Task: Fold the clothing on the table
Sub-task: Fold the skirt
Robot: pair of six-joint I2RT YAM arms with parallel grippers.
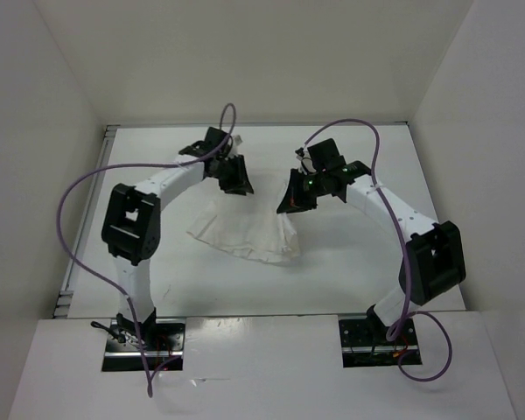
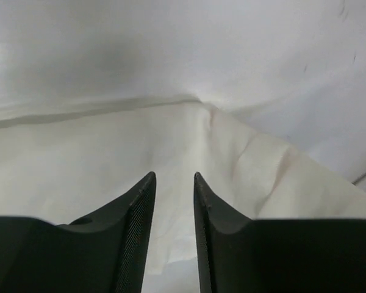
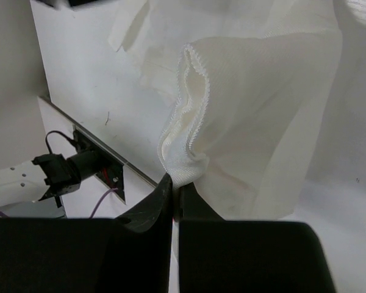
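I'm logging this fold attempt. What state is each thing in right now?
clothing: rumpled on the table, one hemmed edge pinched up.
left tool: open, empty, over the fabric.
right tool: shut on the clothing's edge.

Bare table (image 1: 350,271) around clothing (image 1: 245,232) passable; walls (image 1: 262,61) close three sides.

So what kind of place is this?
Likely a robot lab test cell: a plain white rectangular table boxed in by bare white upright walls, two bolted white-and-black arms, and a white pleated fabric garment.
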